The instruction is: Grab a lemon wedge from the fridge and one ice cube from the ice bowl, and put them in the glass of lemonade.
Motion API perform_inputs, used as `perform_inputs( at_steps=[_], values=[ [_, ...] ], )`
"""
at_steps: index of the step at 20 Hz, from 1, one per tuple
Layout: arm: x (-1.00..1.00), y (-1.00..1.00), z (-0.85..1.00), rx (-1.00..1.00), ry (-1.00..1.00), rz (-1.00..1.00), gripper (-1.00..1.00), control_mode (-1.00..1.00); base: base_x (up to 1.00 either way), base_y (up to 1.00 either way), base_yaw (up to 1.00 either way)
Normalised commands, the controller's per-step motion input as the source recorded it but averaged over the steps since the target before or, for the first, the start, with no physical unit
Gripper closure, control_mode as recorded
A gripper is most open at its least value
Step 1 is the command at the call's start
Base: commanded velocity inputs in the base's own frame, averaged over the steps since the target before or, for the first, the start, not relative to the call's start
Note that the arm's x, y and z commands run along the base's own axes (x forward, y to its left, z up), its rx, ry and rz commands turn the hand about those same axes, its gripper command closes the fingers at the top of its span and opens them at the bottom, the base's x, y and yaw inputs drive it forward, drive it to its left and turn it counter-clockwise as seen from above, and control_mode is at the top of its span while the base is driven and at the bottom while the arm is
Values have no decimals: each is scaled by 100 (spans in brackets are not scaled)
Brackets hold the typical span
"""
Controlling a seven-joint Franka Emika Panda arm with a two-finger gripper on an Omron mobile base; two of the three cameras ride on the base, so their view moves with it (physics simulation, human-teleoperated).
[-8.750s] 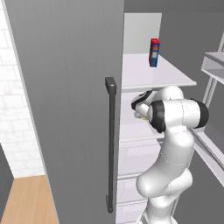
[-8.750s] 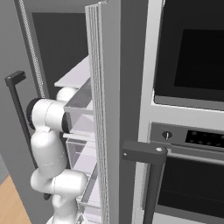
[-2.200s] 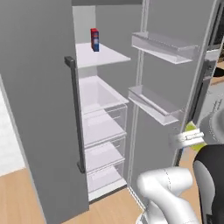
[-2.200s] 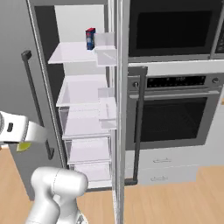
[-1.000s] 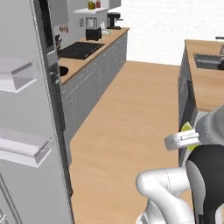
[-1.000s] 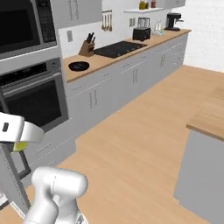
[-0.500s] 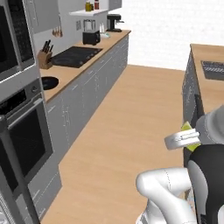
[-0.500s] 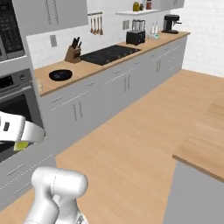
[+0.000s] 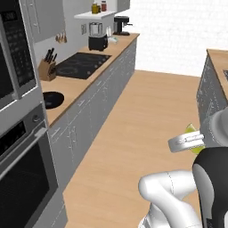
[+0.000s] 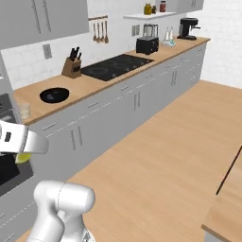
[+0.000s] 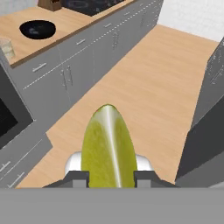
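My gripper (image 11: 108, 177) is shut on the lemon wedge (image 11: 108, 144), a yellow-green slice standing upright between the two fingers. From the base views the gripper (image 9: 189, 142) (image 10: 23, 149) hangs in front of the arm, with the lemon wedge (image 9: 192, 130) (image 10: 22, 158) poking out of it. The glass of lemonade (image 10: 22, 111) (image 11: 4, 47) stands on the wooden counter near the oven. A black bowl (image 10: 54, 94) (image 11: 37, 29) lies next to it; I cannot tell what it holds. The fridge is out of view.
A long wooden counter (image 10: 94, 82) over grey cabinets carries a knife block (image 10: 72, 67), a cooktop (image 10: 116, 66), a blender (image 10: 147, 45) and a coffee machine (image 10: 189, 28). The wall oven (image 9: 18, 156) is at left. An island (image 10: 231, 198) stands at right, across the wood floor (image 10: 160, 156).
The whole picture has swung from the fridge and oven toward the counter run, so the base has turned. The lemon wedge stays in the shut gripper.
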Motion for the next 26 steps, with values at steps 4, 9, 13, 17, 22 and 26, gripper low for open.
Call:
perform_inputs(
  at_steps=[4, 9, 13, 17, 22, 26],
  values=[
    [0, 0, 0, 0, 0, 0, 100, 100, 100, 50, 6],
    [0, 0, 0, 0, 0, 0, 100, 100, 100, 12, 33],
    [0, 0, 0, 0, 0, 0, 100, 100, 100, -19, 56],
    [0, 0, 0, 0, 0, 0, 100, 100, 60, -54, 58],
    [0, 0, 0, 0, 0, 0, 100, 100, 31, -44, 72],
    [0, 0, 0, 0, 0, 0, 100, 100, 50, -24, 88]
  ],
)
